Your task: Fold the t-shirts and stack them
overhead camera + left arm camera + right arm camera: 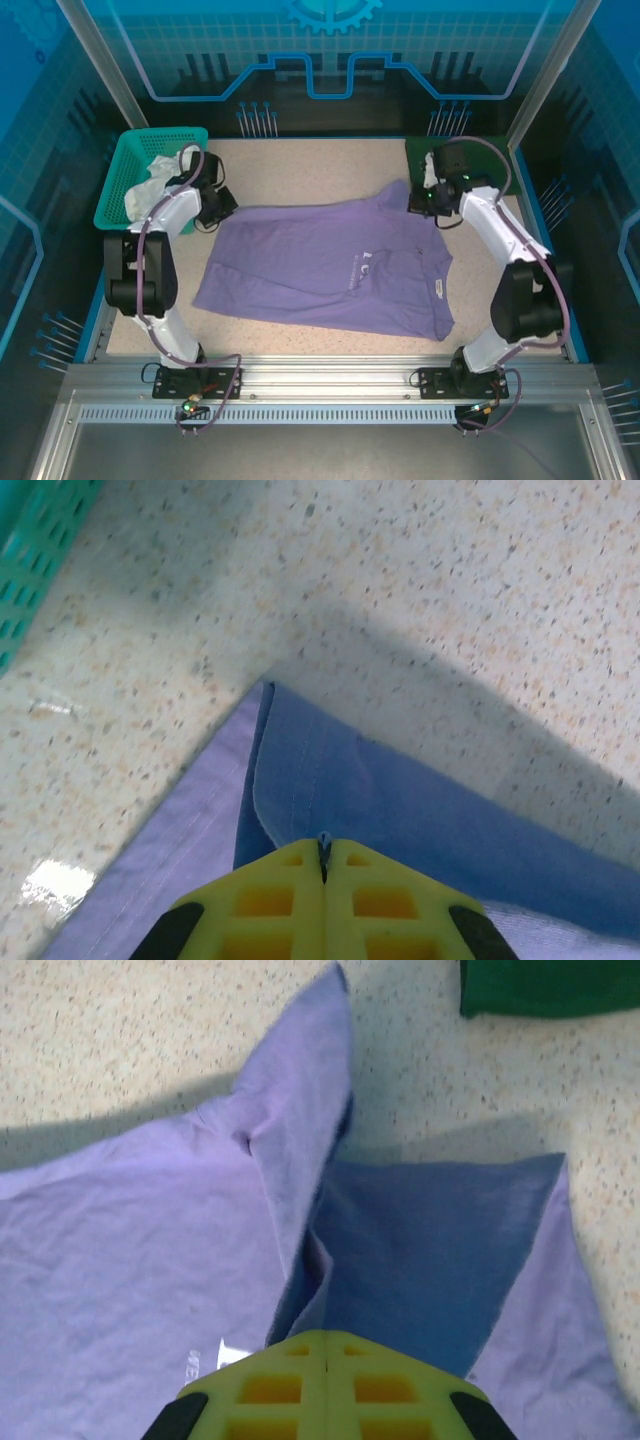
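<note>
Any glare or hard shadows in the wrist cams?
Left wrist: bright glare patch on the table, broad diagonal shadow beyond the lavender shirt. Right wrist: no glare, soft shadows on the table around the shirt's raised folds.

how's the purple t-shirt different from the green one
The purple t-shirt is lavender, the green t-shirt dark green. The purple t-shirt lies spread wide on the table; the green t-shirt is a compact bundle at its far right corner. The left tool and right tool pinch the purple t-shirt, not the green t-shirt. Both tools are above the table.
</note>
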Robot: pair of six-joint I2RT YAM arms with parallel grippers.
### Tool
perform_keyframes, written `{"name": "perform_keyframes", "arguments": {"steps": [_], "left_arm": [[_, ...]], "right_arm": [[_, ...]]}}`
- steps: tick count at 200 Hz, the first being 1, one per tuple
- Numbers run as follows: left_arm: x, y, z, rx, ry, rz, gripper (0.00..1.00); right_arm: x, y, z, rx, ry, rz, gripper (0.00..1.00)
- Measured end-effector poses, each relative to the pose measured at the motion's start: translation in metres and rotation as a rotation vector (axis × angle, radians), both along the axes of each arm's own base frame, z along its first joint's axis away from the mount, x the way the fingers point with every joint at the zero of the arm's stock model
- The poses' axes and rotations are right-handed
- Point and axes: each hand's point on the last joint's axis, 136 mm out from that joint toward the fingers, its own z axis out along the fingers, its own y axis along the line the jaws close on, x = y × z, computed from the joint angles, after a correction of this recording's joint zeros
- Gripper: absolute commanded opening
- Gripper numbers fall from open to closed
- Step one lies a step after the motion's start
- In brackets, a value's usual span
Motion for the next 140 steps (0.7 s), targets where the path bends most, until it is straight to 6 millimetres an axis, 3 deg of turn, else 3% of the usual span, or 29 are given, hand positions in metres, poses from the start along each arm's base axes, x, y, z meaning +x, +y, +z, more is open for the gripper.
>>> {"name": "perform_keyframes", "arguments": {"steps": [66, 124, 140], "left_arm": [[-0.032, 0.012, 0.004, 0.008, 0.020, 0.032, 0.00], [-0.048, 0.027, -0.008, 0.022, 0.079, 0.076, 0.00], [-0.049, 0.027, -0.010, 0.021, 0.089, 0.077, 0.05]], "right_arm": [[-0.065, -0.001, 0.003, 0.033, -0.025, 0.044, 0.00], [-0.106, -0.002, -0.013, 0.057, 0.016, 0.047, 0.00], [-0.114, -0.002, -0.020, 0.059, 0.040, 0.045, 0.00]]}}
